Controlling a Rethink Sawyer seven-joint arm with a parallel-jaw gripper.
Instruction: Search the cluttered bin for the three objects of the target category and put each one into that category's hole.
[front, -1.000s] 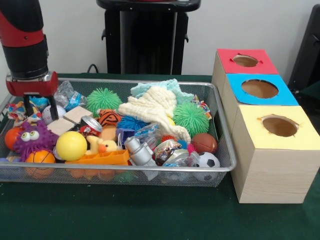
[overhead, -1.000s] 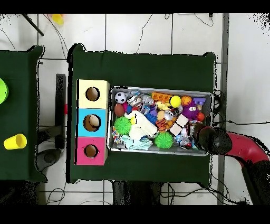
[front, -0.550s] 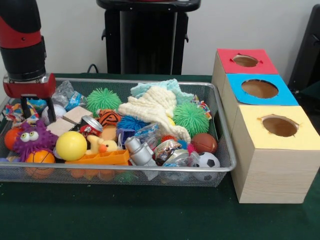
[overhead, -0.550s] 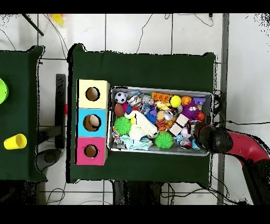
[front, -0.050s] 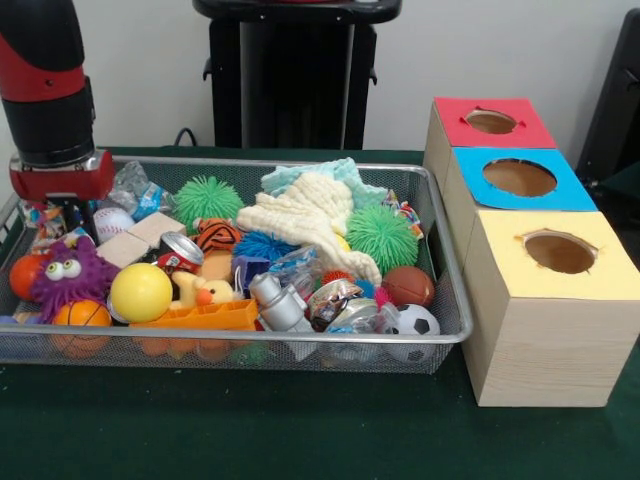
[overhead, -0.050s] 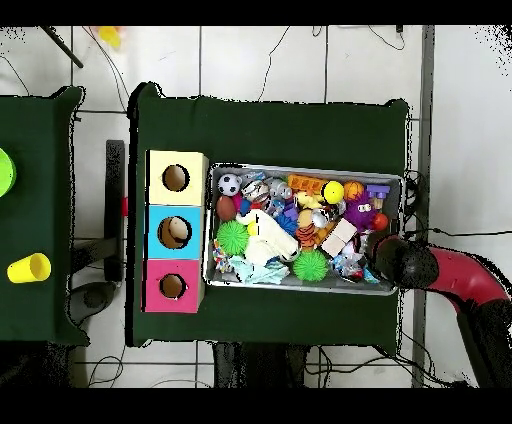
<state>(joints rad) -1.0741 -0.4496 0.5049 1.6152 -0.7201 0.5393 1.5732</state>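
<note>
The gripper (front, -0.050s: 68, 218) hangs at the left end of the bin (front, -0.050s: 300, 345) in the front view, its dark fingers (front, -0.050s: 90, 215) dipping among the toys just above the purple monster (front, -0.050s: 68, 272) and beside a white ball (front, -0.050s: 112, 222). The fingers are closing or closed, but whether on anything I cannot tell (the red wrist block and the clutter hide the tips). In the overhead view the arm (overhead, -0.050s: 450, 278) comes in from the right and covers that corner of the bin.

The bin is a wire mesh tray on the green table (front, -0.050s: 250, 430), packed full. Along its front edge lie an orange basketball (front, -0.050s: 80, 315), a yellow ball (front, -0.050s: 141, 291), an orange block (front, -0.050s: 200, 317), a small duck (front, -0.050s: 205, 292), a grey metal piece (front, -0.050s: 280, 305) and a soccer ball (front, -0.050s: 416, 322). A brown ball (front, -0.050s: 407, 285) sits just behind the soccer ball. Further back are two green spiky balls (front, -0.050s: 205, 198), a cream knitted cloth (front, -0.050s: 310, 222), a tiger toy (front, -0.050s: 216, 235), a small can (front, -0.050s: 182, 250) and two wooden blocks (front, -0.050s: 140, 238).

Right of the bin, touching one another in a row, stand three boxes, each with a round hole on top: yellow (front, -0.050s: 560, 262) nearest, blue (front, -0.050s: 520, 180) in the middle, red (front, -0.050s: 490, 122) at the back. The holes look empty from the front.
</note>
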